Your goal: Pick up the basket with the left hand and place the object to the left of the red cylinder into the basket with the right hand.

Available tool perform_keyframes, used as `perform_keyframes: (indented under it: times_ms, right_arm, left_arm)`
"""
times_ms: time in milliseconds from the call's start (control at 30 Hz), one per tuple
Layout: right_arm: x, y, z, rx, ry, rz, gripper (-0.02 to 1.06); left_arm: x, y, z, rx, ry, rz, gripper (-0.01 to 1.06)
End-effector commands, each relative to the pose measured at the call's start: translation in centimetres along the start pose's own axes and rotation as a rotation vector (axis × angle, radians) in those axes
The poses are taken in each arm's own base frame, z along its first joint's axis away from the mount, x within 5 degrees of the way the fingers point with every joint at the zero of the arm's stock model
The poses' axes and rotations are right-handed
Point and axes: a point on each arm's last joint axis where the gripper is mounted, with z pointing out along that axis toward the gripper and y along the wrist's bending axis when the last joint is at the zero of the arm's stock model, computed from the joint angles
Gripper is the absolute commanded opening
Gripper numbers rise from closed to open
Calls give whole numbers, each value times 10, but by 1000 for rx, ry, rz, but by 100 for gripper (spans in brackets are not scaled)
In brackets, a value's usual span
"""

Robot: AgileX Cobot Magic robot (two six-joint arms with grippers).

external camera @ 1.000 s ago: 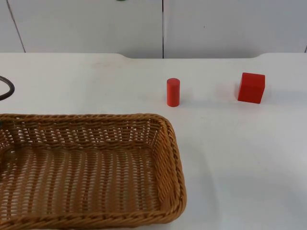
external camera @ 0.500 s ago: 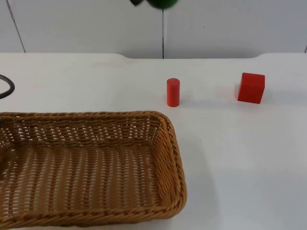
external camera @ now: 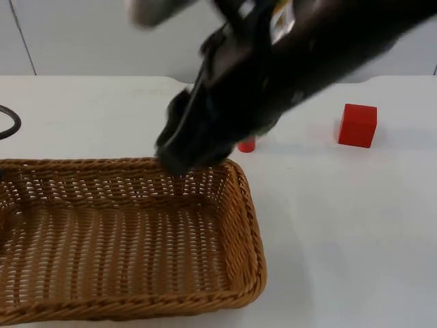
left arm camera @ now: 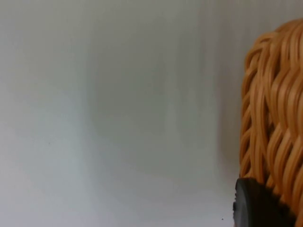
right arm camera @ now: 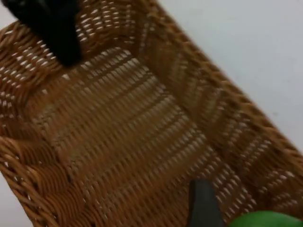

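White table (external camera: pixel 341 239), grey wall behind: a green object (right arm camera: pixel 265 220) sits clamped in the right gripper (external camera: pixel 179 154) over the basket (external camera: pixel 136 232) rim at frame centre. Released now, it could clip the rim and roll out. Left gripper (left arm camera: pixel 258 205) at the basket's left edge; grip state cannot be told.
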Motion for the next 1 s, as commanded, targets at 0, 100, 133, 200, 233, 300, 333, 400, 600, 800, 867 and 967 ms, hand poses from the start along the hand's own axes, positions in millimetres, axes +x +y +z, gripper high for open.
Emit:
perform_keyframes:
  times_ms: [0, 100, 133, 200, 233, 300, 333, 400, 600, 800, 867, 967]
  right_arm:
    - [2, 8, 10, -6, -26, -20, 0]
    - [18, 15, 39, -22, 35, -29, 1]
    - [18, 15, 39, -22, 35, -29, 1]
    - [28, 16, 52, -28, 76, -23, 8]
    - [33, 17, 57, -31, 95, -23, 14]
    - [37, 17, 61, -35, 117, -23, 34]
    - [37, 17, 61, -35, 117, -23, 34]
    - [36, 17, 59, -35, 116, -23, 62]
    - [21, 16, 36, -34, 79, -22, 105]
    - [-16, 12, -49, -27, -52, -29, 105]
    - [-22, 11, -69, -21, -84, -39, 105]
    - [-30, 10, -123, -9, -150, -60, 105]
  left_arm:
    - [1, -3, -2, 31, -9, -13, 0]
    - [0, -5, -2, 48, -17, -8, 0]
    - [0, -5, -2, 48, -17, -8, 0]
    - [0, -7, -2, 67, -18, 4, 0]
    - [0, -7, -2, 73, -19, 7, 0]
    - [0, -7, -2, 74, -18, 7, 0]
    - [0, -7, -2, 74, -18, 7, 0]
    - [0, -7, -2, 74, -18, 7, 0]
    - [0, -7, -2, 73, -19, 7, 0]
    - [0, -7, -2, 71, -23, 7, 0]
    - [0, -7, -2, 71, -25, 5, 0]
    - [-1, -8, -2, 84, -31, -7, 0]
